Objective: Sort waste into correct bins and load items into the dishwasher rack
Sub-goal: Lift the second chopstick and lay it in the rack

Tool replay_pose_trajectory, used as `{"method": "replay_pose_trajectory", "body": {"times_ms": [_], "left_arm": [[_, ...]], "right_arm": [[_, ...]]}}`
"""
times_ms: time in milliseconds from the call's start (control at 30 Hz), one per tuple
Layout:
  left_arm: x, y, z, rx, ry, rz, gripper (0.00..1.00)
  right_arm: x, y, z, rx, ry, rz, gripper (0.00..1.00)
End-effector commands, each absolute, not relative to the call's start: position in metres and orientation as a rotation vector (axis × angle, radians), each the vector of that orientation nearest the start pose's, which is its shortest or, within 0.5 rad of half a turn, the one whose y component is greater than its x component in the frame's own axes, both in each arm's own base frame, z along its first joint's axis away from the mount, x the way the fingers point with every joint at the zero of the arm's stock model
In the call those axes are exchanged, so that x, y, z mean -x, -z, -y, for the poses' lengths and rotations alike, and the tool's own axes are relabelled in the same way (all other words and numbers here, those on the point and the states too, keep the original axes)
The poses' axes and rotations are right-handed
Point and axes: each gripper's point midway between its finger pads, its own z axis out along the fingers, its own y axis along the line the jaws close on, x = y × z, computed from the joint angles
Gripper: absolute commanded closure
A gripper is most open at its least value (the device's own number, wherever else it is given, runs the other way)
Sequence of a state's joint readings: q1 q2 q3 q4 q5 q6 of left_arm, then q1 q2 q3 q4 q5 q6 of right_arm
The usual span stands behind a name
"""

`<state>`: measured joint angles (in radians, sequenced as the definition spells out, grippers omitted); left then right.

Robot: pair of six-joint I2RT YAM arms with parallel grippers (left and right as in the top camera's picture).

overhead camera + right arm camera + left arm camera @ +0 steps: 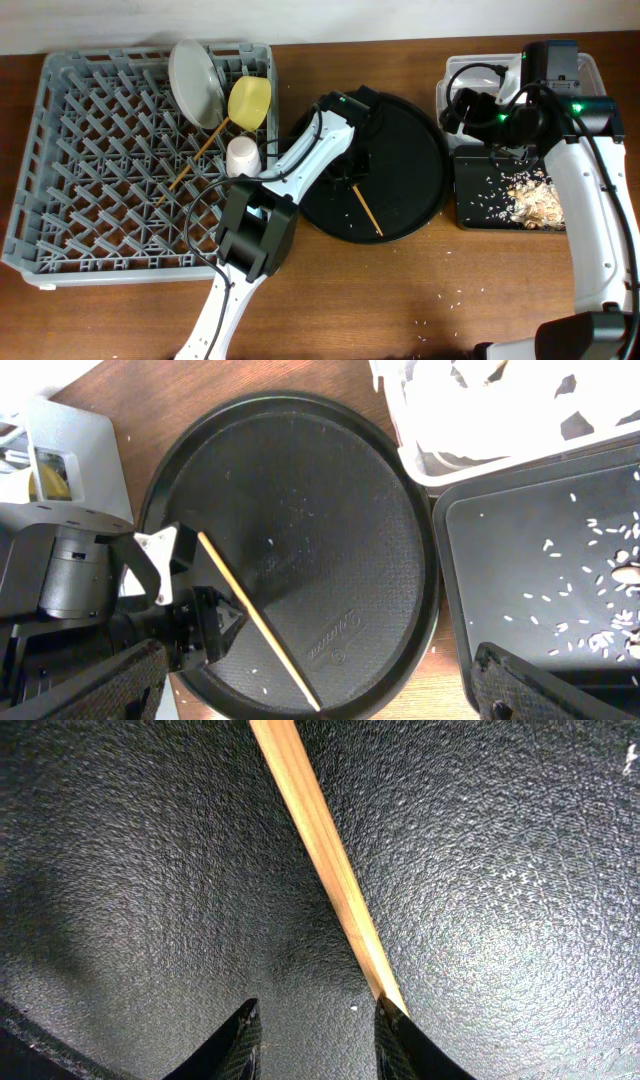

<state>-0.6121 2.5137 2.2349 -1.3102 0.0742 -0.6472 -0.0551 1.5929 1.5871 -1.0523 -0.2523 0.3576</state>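
One brown chopstick [366, 213] lies on the round black tray [412, 165]. My left gripper [350, 178] is open low over the tray at the chopstick's upper end. In the left wrist view the chopstick [325, 850] ends at the right fingertip, outside the gap of the open gripper [315, 1005]. The grey dishwasher rack [80, 150] holds the plate [195, 82], yellow bowl [250, 100], a pale cup [243, 155] and the other chopstick [195, 160]. My right gripper [490, 120] is open and empty [320, 655] over the bins. The blue cup is out of view.
The clear tub [455, 75] with white napkins [480, 380] stands at the back right. The shallow black tray [470, 205] in front of it holds beige scraps [535, 200] and rice crumbs. A few crumbs lie on the wooden table [440, 320].
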Motion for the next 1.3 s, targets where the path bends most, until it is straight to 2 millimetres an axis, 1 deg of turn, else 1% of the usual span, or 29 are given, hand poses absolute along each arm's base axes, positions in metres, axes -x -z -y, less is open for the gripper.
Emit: {"method": "replay_pose_trajectory", "body": {"times_ms": [0,33,133,200,267,333,400,433,567,600,800,900,1267], "left_arm": [[-0.398,-0.014,0.288,0.047,0.092,-3.166,0.56],[-0.401,-0.017,0.29,0.048,0.097,-3.154,0.55],[-0.412,-0.033,0.294,0.045,0.116,-3.103,0.55],[-0.413,-0.036,0.294,0.043,0.117,-3.097,0.55],[-0.41,-0.029,0.292,0.043,0.094,-3.119,0.55],[-0.405,-0.015,0.29,0.042,0.06,-3.152,0.55],[-0.397,0.001,0.292,0.033,0.046,-3.197,0.55],[-0.395,0.004,0.293,0.034,0.048,-3.207,0.56],[-0.396,0.004,0.292,0.039,0.053,-3.207,0.57],[-0.396,0.005,0.292,0.039,0.048,-3.208,0.59],[-0.395,0.005,0.291,0.038,0.043,-3.214,0.66],[-0.395,0.005,0.291,0.038,0.045,-3.212,0.72],[-0.397,0.003,0.293,0.038,0.057,-3.206,0.88]], "right_arm": [[-0.393,-0.226,-0.025,-0.426,-0.436,-2.607,0.01],[-0.393,-0.226,-0.025,-0.426,-0.436,-2.607,0.02],[-0.393,-0.226,-0.025,-0.426,-0.436,-2.606,0.02],[-0.393,-0.226,-0.025,-0.425,-0.437,-2.606,0.02],[-0.393,-0.226,-0.025,-0.425,-0.437,-2.604,0.02],[-0.393,-0.226,-0.026,-0.424,-0.442,-2.604,0.01],[-0.392,-0.226,-0.026,-0.425,-0.442,-2.608,0.02],[-0.392,-0.226,-0.026,-0.425,-0.442,-2.608,0.01],[-0.392,-0.226,-0.026,-0.425,-0.441,-2.608,0.01],[-0.392,-0.226,-0.026,-0.425,-0.442,-2.608,0.01],[-0.392,-0.226,-0.026,-0.425,-0.441,-2.608,0.02],[-0.393,-0.226,-0.026,-0.425,-0.441,-2.608,0.02],[-0.393,-0.226,-0.026,-0.425,-0.441,-2.607,0.01]]}}
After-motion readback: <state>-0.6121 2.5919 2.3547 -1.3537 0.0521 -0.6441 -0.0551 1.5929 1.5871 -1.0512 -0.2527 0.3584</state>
